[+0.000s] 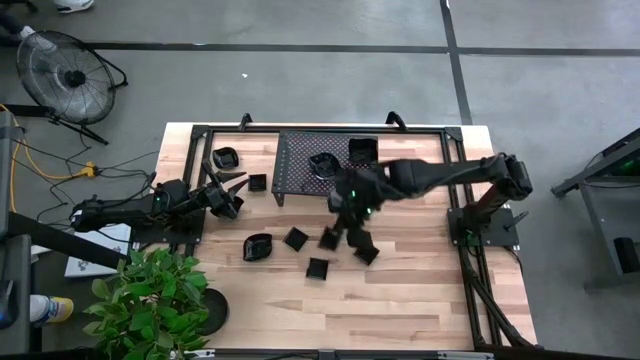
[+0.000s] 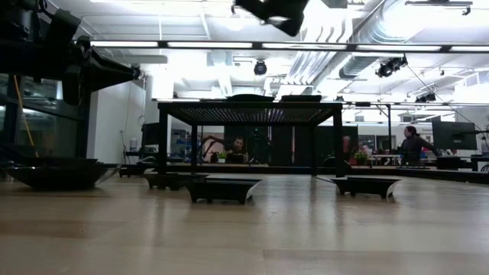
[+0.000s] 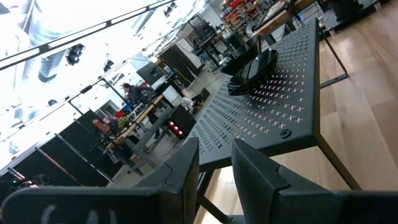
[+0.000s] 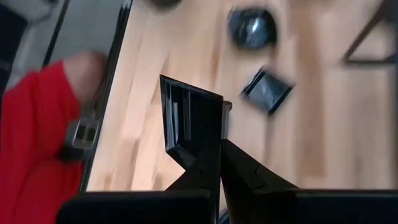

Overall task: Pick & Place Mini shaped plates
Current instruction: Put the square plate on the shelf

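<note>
No legible writing. Right gripper clenched on one glossy black square mini plate; two plates on perforated black mesh rack. Left gripper: empty.

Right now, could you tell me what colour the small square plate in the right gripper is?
Glossy black: the square plate shows best in the right wrist view.
</note>
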### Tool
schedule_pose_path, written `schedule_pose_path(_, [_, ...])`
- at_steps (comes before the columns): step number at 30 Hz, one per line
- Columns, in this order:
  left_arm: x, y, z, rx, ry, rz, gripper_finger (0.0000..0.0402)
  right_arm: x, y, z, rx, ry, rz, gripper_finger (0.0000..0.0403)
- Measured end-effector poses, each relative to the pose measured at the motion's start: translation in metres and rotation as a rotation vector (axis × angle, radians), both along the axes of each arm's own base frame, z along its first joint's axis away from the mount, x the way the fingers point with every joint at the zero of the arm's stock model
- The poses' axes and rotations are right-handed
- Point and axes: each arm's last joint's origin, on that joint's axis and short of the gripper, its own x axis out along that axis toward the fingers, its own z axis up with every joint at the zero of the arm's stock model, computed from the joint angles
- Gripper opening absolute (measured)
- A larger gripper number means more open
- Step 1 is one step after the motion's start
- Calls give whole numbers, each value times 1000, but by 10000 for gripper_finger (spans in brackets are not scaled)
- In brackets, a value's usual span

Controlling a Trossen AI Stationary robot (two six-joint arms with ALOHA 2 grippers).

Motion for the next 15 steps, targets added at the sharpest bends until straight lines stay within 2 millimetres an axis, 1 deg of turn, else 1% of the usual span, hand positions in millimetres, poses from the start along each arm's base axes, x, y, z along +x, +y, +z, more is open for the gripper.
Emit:
schedule_pose_path(7, [0, 0, 0, 0, 0, 0, 92, 10, -45, 15, 43, -155, -108, 0])
schedule_pose_path(15, [0, 0, 0, 0, 0, 0, 92, 16, -94, 19, 154, -295, -323, 0])
